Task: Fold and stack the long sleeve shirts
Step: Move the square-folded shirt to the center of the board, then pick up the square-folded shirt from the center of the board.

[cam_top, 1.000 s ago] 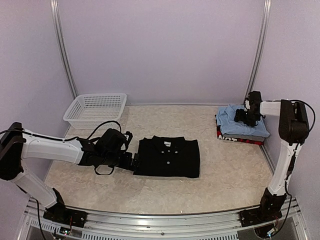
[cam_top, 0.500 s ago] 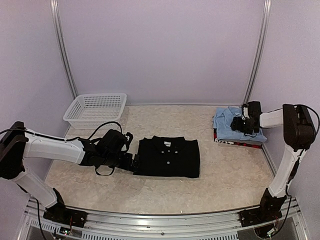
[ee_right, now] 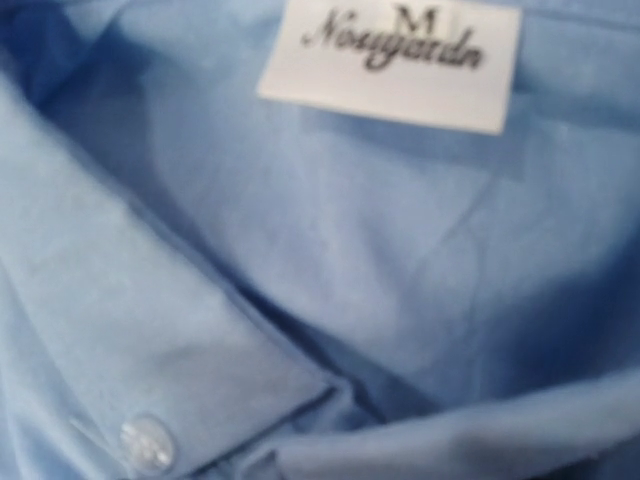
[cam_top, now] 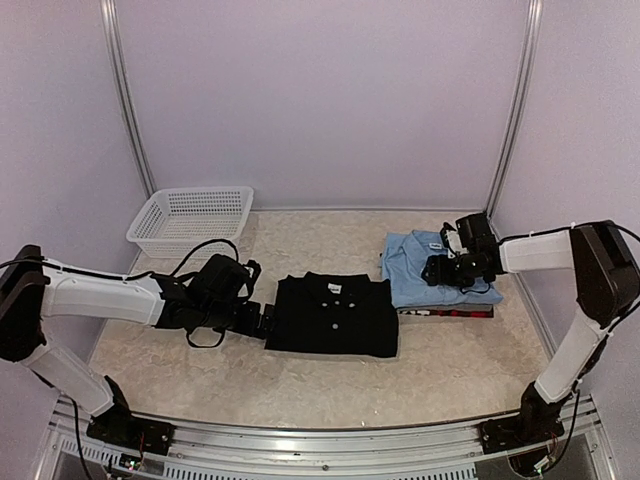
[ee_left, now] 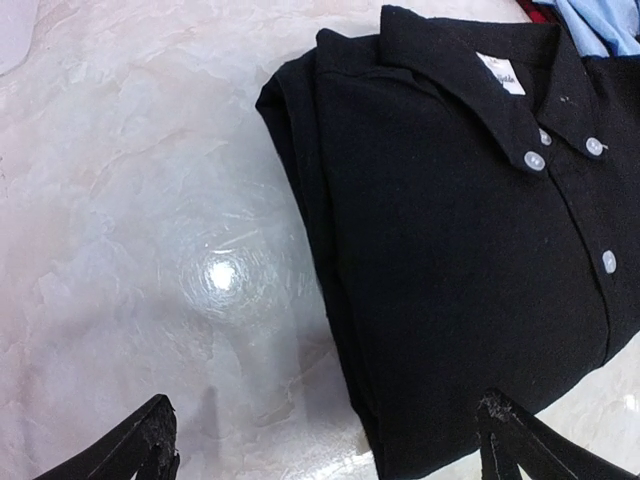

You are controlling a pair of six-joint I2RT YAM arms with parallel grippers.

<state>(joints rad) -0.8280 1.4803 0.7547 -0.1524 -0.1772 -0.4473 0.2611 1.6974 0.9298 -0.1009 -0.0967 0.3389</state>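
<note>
Inspection, left to right. The white mesh basket point(cam_top: 190, 218) stood at the far left corner, well apart from everything else. Bare table point(cam_top: 160, 355) lay near it and along the whole near edge.

My left pincer point(cam_top: 266, 322) sat low at the left edge of the black shirt point(cam_top: 335, 315). Its fingers point(ee_left: 150, 440) were spread wide and held nothing. The shirt's folded left edge ran between them, one tip over the table and the other over black cloth. I could not tell whether either tip touched.

The black shirt point(ee_left: 470, 230) lay mid-table, folded to a neat rectangle, collar at the far side and white neck label point(ee_left: 500, 72) showing.

Its far right corner lay just beside the light blue shirt point(cam_top: 415, 262). That shirt rested on a grey one atop the red-and-black shirt point(cam_top: 450, 312), of which only a near strip showed. Open table remained on the near side of this stack.

My right pincer point(cam_top: 440, 270) was down on the blue shirt point(ee_right: 300, 250), near its collar. The wrist view there showed only blue cloth, a size label point(ee_right: 390, 60) and a button point(ee_right: 147, 443). I could not tell whether its fingers were spread or pinching.
</note>
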